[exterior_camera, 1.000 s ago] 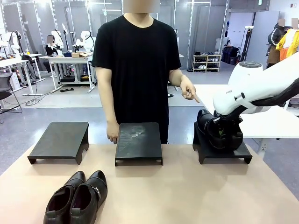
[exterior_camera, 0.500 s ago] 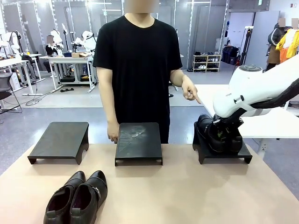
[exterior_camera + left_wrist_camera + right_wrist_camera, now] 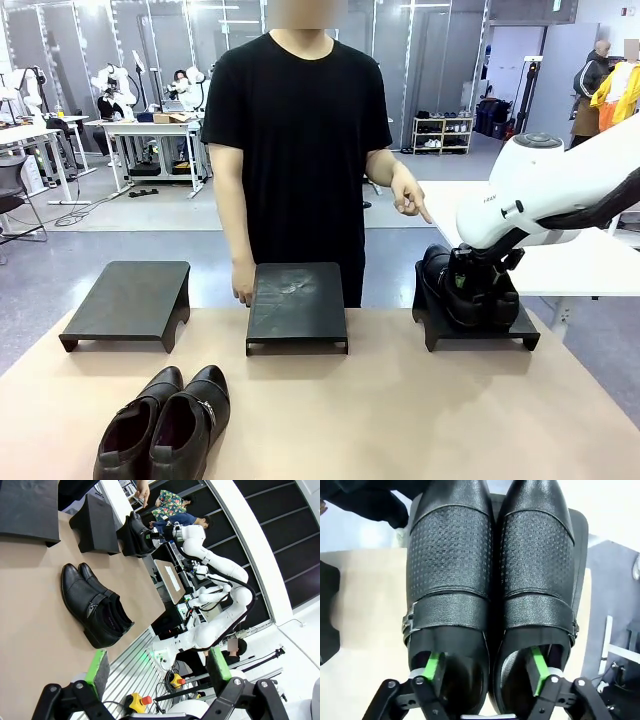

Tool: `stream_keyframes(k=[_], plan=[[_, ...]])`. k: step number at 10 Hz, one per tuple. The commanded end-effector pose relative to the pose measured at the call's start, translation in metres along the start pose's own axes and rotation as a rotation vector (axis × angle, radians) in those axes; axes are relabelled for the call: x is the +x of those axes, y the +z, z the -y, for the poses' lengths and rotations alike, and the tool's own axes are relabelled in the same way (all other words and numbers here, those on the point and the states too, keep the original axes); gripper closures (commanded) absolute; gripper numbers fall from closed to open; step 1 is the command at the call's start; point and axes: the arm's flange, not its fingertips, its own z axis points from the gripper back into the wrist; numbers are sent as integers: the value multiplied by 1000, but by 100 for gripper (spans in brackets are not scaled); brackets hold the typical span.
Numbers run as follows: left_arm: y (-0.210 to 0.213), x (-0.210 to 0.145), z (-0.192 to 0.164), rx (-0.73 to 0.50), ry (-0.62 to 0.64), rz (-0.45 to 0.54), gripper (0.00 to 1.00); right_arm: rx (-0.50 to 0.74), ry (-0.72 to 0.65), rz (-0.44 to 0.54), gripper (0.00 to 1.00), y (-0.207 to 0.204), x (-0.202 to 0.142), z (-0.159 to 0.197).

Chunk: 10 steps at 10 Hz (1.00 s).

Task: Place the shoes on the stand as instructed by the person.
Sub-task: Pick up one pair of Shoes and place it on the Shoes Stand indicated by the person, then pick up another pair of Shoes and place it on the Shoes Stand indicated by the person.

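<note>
Right pincer (image 3: 485,661) jaws apart, pads (image 3: 434,667) inside openings of glossy black buckled leather shoes (image 3: 450,555); pair seated on right-hand low black stand (image 3: 478,333). Advise straight-up withdrawal, no dragging the pair. Left pincer (image 3: 159,662) apart, empty.

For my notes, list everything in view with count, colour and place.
table: one, tan, foreground
left stand: one, black, far edge
middle stand: one, black, far edge
right stand: one, black, far edge
shoes on stand: one pair, glossy black, right stand
shoes on table: one pair, glossy black, near left
person: one, black T-shirt, behind middle stand
pointing hand: one, toward right stand
left gripper: one, black, green pads, open
right gripper: one, open, a finger inside each shoe on stand
</note>
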Motion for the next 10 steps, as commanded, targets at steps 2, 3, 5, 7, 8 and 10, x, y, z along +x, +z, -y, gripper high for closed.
stream_keyframes(k=[2, 3, 5, 7, 8, 10], plan=[[1, 0, 1, -2, -4, 2, 0, -1, -42, 22, 0, 4, -9, -5], [1, 0, 1, -2, -4, 2, 0, -2, -48, 27, 0, 5, -9, -5], [1, 0, 1, -2, -4, 2, 0, -38, -66, 23, 0, 5, -11, -3], [1, 0, 1, -2, -4, 2, 0, 0, -14, 5, 0, 4, -1, 0], [1, 0, 1, -2, -4, 2, 0, 0, -14, 5, 0, 4, -1, 0], [1, 0, 1, -2, -4, 2, 0, 0, -14, 5, 0, 4, -1, 0]])
